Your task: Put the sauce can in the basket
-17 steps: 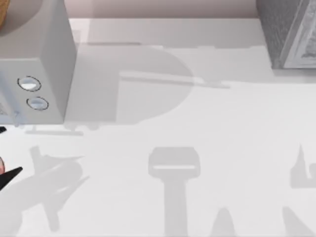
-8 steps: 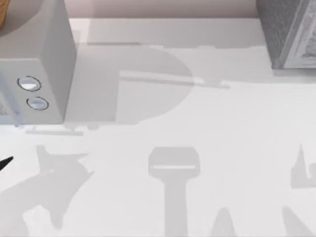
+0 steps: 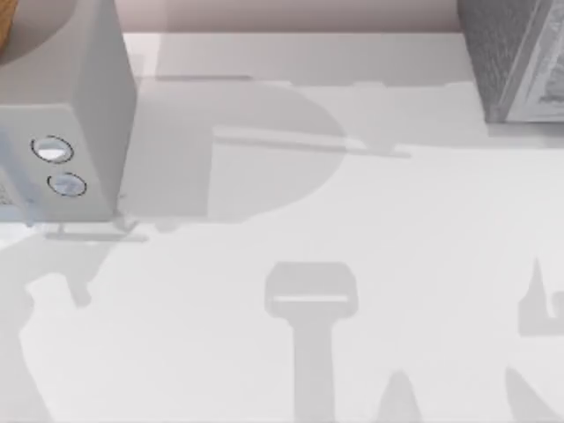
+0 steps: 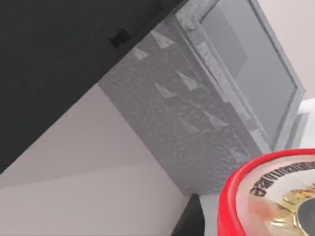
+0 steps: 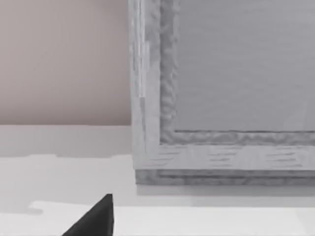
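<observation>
The sauce can (image 4: 275,196) sits very close in the left wrist view, with a red rim and a silver top carrying gold print. It hangs in the air in front of a grey cabinet, and my left gripper is shut on it. One black finger (image 4: 191,220) shows beside the can's rim. In the top view, a tan-brown sliver (image 3: 3,26) peeks out above the grey box at the far left corner; I cannot tell whether it is the basket. A black tip of my right gripper (image 5: 96,221) shows low in the right wrist view, above the white table.
A grey box with two round knobs (image 3: 66,115) stands at the table's back left. A textured grey cabinet (image 3: 515,62) with a framed door stands at the back right. Arm shadows lie across the white tabletop (image 3: 352,220). A large black surface (image 4: 59,64) looms in the left wrist view.
The black tip of my left gripper, seen at the top view's left edge, has slid out of that view. Its shadow has shifted left and towards the grey box.
</observation>
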